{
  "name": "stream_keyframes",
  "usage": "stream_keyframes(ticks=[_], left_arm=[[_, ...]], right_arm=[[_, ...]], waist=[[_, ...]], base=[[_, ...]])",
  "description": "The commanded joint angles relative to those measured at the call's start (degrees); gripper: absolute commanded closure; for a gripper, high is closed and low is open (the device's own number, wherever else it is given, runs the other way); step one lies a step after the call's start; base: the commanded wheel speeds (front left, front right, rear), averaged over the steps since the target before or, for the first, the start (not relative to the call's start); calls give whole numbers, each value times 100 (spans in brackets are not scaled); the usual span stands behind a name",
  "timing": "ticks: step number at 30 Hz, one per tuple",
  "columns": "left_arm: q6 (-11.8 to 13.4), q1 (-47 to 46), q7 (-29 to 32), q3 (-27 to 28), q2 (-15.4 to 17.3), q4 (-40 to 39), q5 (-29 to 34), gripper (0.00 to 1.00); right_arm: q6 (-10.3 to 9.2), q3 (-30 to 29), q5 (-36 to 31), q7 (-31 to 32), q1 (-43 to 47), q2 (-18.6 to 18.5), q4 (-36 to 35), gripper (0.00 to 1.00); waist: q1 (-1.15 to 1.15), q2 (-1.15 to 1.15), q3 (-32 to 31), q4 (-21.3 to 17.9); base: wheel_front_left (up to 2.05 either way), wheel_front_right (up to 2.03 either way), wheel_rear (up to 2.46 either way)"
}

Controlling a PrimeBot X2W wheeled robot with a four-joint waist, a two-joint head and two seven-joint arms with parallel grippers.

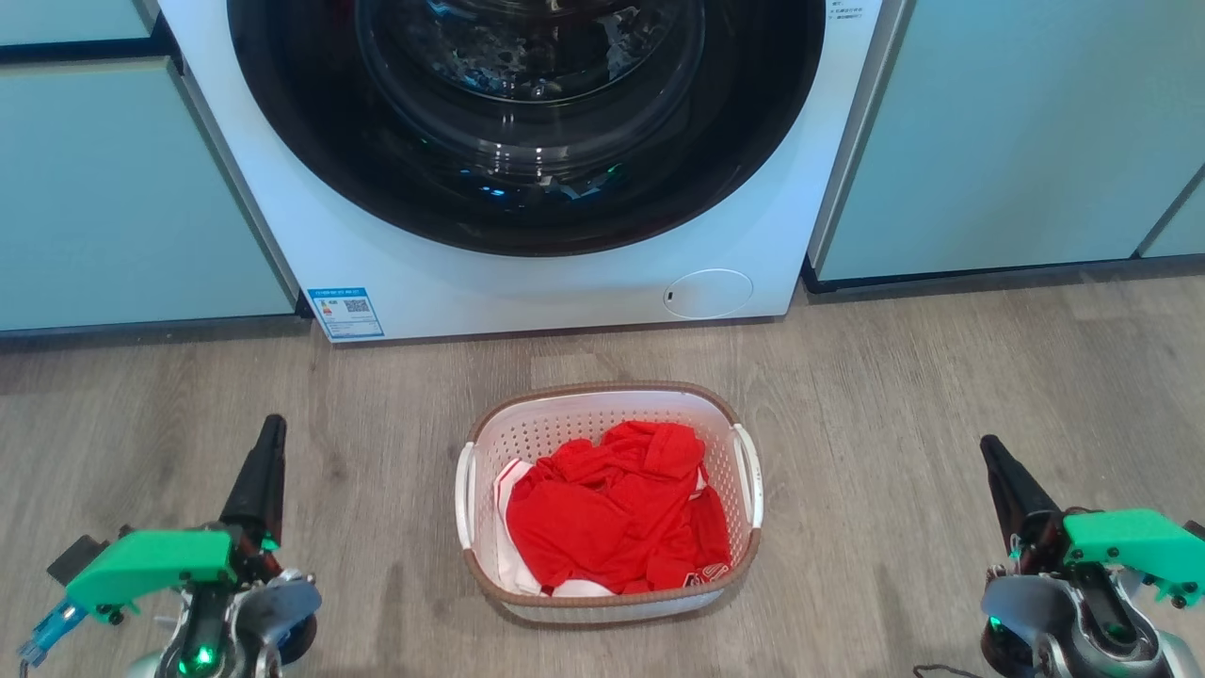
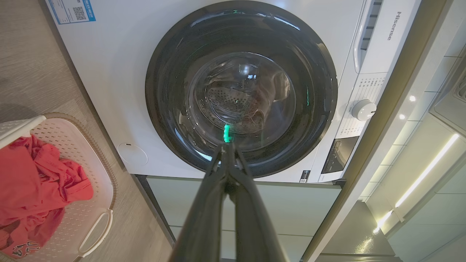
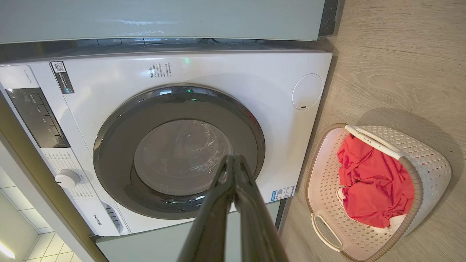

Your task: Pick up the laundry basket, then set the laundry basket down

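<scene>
- Standing on the grey wood-grain floor (image 1: pixel 941 395), near its far edge under the white front-loading washing machine (image 1: pixel 452 282), the small rounded-rectangular white perforated plastic laundry basket (image 1: pixel 574 428) with a brown rim sits upright, mouth up, apart from the machine.
- Its long axis seems to run handle to handle, parallel to that far edge, though it looks nearly square.
- Crumpled red clothes (image 1: pixel 617 513) lie loose inside, a soft, light load. The basket should be light and stiff-walled, perhaps slick.
- Two white looped side handles (image 1: pixel 464 494) are the sensible holds, lifted evenly.
- The left claw (image 1: pixel 270 443) and right claw (image 1: pixel 990 450), both pinched closed and empty, flank it, well apart.
</scene>
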Motion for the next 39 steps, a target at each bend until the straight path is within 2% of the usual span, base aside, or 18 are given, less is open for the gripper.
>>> stream_keyframes(ticks=[1, 39], left_arm=[[-39, -281, 43, 205, 54, -175, 16, 100], [-39, -281, 42, 205, 54, -175, 15, 100]], right_arm=[[41, 100, -59, 44, -272, -40, -201, 100], [41, 101, -58, 43, -272, -40, -201, 100]], waist=[[0, 0, 0, 0], [0, 0, 0, 0]], base=[[0, 0, 0], [0, 0, 0]])
